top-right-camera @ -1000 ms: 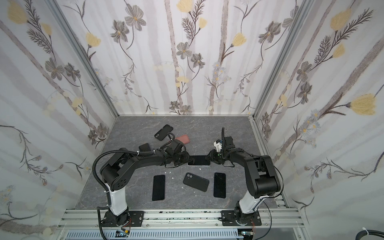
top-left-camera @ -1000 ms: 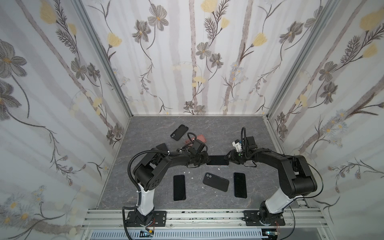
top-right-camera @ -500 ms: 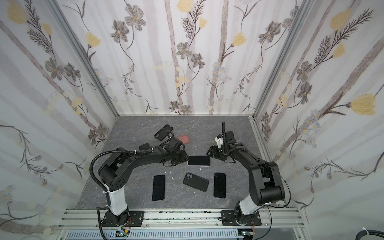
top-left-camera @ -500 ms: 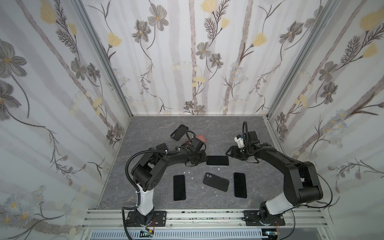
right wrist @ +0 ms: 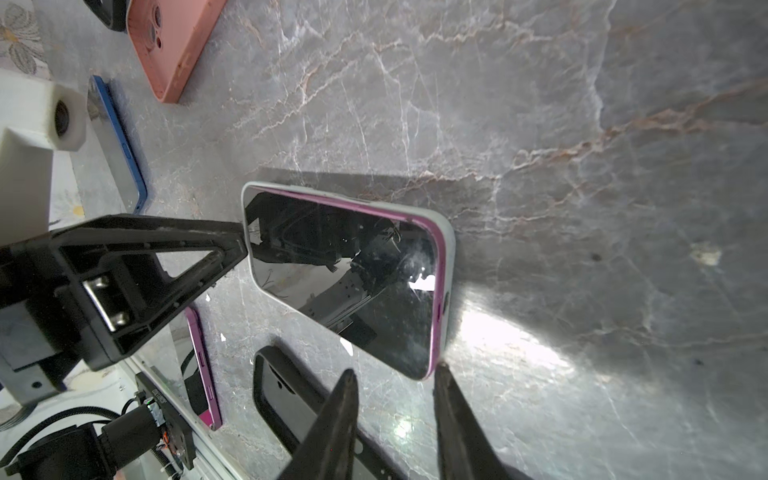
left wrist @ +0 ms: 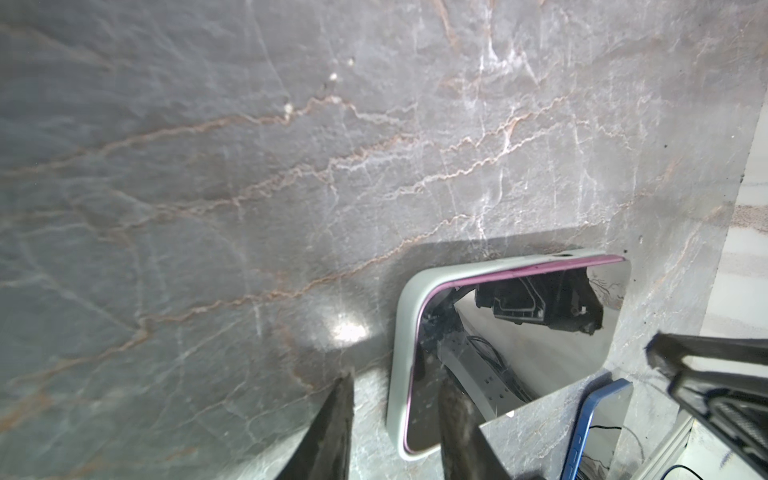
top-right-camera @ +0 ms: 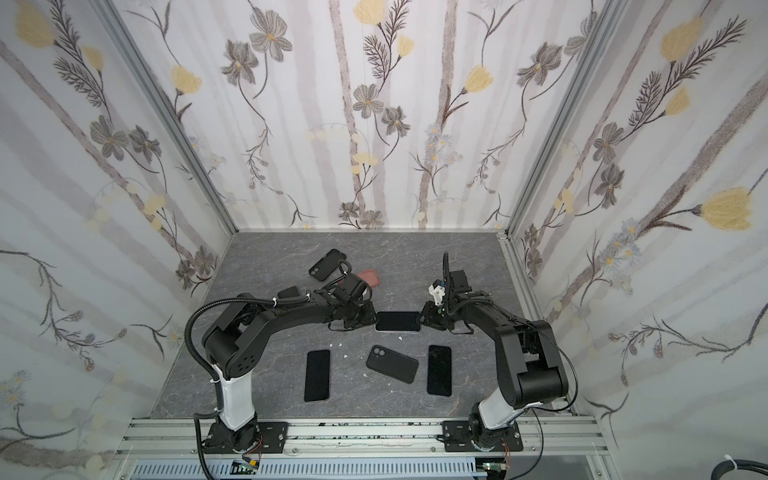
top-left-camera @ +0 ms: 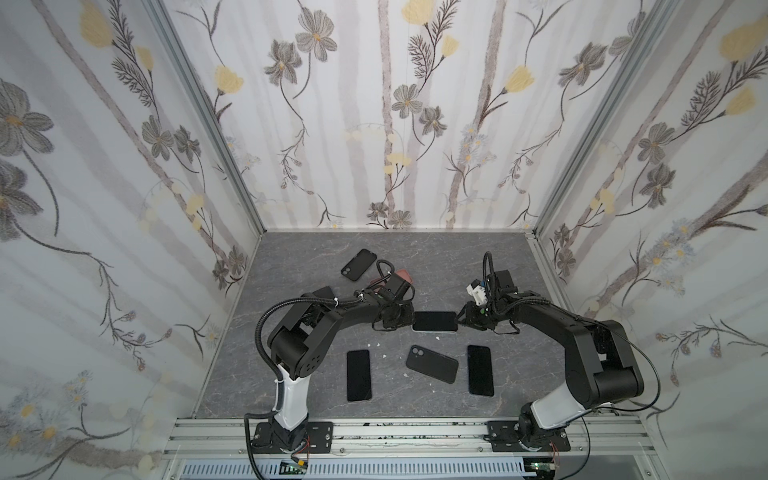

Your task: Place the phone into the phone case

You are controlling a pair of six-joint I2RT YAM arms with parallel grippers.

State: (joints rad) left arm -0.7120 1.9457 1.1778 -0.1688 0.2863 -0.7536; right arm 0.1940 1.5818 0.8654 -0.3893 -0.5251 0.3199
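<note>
A phone [top-left-camera: 434,321] [top-right-camera: 397,321] with a purple edge lies screen up in a pale phone case [left wrist: 401,332] [right wrist: 449,232] mid-table. My left gripper [top-left-camera: 409,322] [top-right-camera: 372,322] [left wrist: 397,382] is at its left end. The jaws stand a little apart across the case's end rim, one finger [left wrist: 455,411] over the screen, the other [left wrist: 338,411] on the table beside the case. At the right end my right gripper [top-left-camera: 460,321] [top-right-camera: 423,321] [right wrist: 395,371] is open, only table between its fingers, and one fingertip [right wrist: 442,374] is near the phone's corner.
In front lie a black phone [top-left-camera: 358,375], a black case [top-left-camera: 432,363] and another black phone [top-left-camera: 480,370]. Behind the left arm lie a black case [top-left-camera: 357,264] and a pink case [top-left-camera: 402,276] [right wrist: 178,45]. The enclosure walls stand close on three sides.
My right gripper drew back from the phone, opened wider, then returned to its right end with narrower jaws. The left gripper stayed at the left end and narrowed slightly. The phone has not moved.
</note>
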